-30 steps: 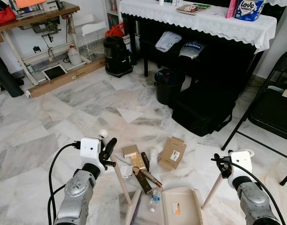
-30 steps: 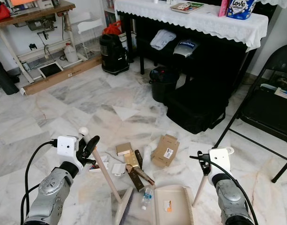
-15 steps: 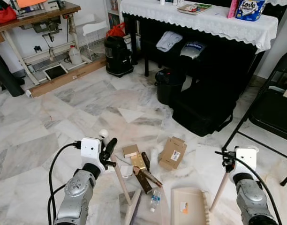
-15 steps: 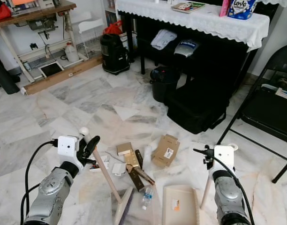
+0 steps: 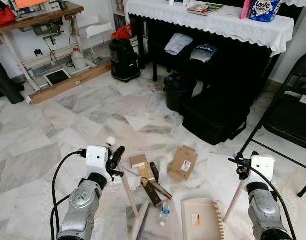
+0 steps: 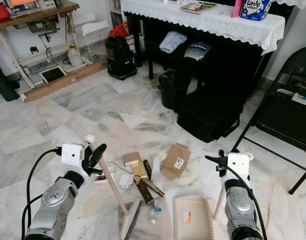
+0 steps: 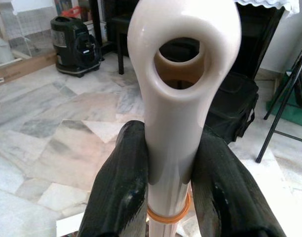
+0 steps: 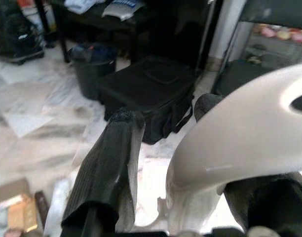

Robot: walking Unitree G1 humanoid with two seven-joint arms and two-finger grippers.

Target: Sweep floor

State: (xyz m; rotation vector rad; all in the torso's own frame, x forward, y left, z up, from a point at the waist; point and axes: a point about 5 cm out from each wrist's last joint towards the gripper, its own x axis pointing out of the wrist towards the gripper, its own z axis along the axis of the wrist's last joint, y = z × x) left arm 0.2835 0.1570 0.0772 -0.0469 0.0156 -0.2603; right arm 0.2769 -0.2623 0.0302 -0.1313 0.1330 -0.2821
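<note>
Gripping a cream broom handle [image 7: 183, 98], the left pincer [image 7: 166, 187] slants it over scattered litter [image 5: 152, 177].

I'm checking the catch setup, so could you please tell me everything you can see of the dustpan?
The dustpan is beige plastic, a flat tray with a comb of teeth along its right edge and a small orange-and-white label on its face. It rests on the marble floor, beside the litter. Its pale handle slants up to the right tool, which stands open around its looped top.

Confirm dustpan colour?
Cream dustpan with an orange label; clearest in the left eye view.
</note>
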